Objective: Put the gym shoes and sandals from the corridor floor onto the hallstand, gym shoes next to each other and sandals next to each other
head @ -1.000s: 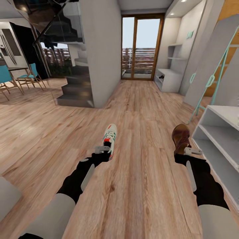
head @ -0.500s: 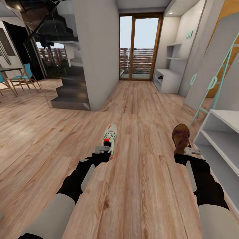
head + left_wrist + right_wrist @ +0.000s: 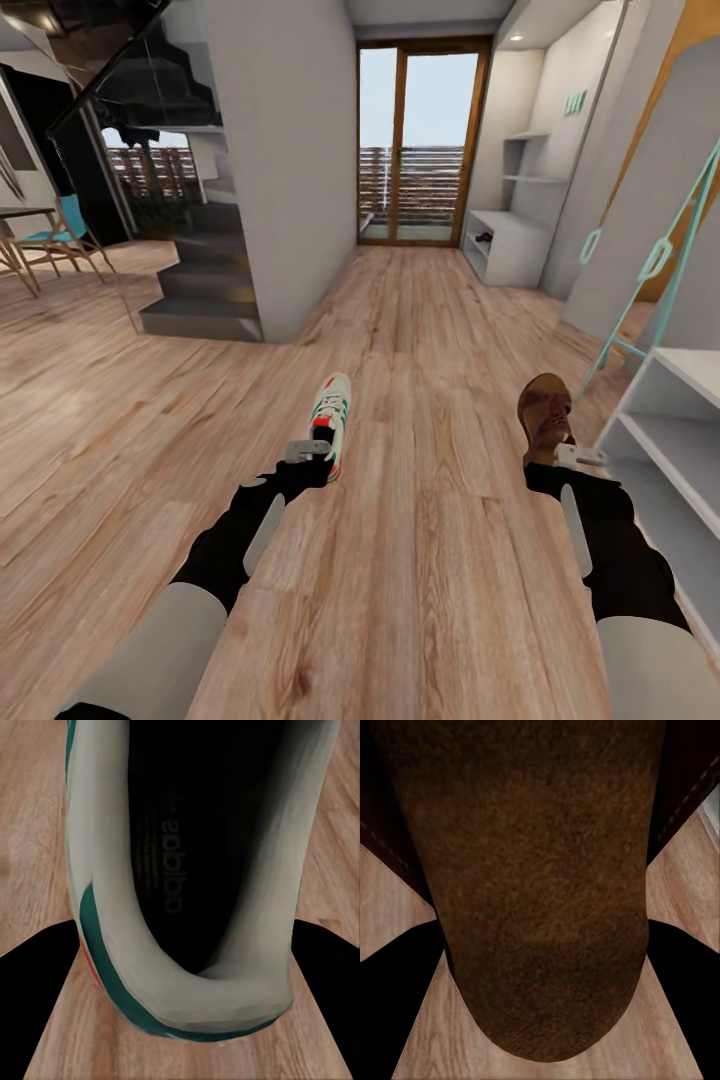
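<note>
The whole robot has moved forward; both arms keep their loads. Left pincer (image 3: 318, 450) clamps a gym shoe (image 3: 331, 410) at frame centre. Right pincer (image 3: 565, 455) clamps a sandal (image 3: 546, 415), lower right, near the hallstand (image 3: 690, 370).

The corridor floor (image 3: 420, 330) is stretching away in light brown wood planks, grain and knots showing, toward a glazed door at the far end. The same planking is showing under both shoes in the wrist views. A pale grey-white shoe rack (image 3: 672, 432) is standing on the floor at the right edge of the head view, its bench top and low shelves facing the corridor. A second pale unit (image 3: 508, 243) is sitting on the floor far down the corridor beside the door, with something small and dark on its low shelf, too small to identify. A grey staircase (image 3: 205, 290) is resting on the floor at the left.
</note>
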### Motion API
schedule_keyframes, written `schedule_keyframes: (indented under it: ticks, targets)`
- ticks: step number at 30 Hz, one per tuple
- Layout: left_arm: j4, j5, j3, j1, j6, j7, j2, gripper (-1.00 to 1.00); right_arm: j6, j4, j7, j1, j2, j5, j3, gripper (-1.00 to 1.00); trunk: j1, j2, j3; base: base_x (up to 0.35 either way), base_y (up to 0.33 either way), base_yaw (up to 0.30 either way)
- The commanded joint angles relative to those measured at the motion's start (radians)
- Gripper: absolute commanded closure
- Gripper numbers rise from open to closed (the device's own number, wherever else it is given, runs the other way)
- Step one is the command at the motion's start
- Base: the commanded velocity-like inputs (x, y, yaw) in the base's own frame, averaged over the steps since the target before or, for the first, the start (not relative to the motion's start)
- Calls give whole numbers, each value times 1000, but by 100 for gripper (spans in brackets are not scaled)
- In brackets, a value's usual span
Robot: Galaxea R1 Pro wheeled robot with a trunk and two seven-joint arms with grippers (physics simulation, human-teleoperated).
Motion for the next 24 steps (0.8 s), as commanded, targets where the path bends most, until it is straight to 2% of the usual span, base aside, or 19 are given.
schedule_keyframes:
  ticks: [1,24]
  targets:
    - [-1,7,0,0,6,0,0,100,5,-1,0,-1,-1,3,0,100,0,0,0,346,-87,0]
    - [-1,7,0,0,6,0,0,100,5,-1,0,-1,0,3,0,100,0,0,3,346,-21,0]
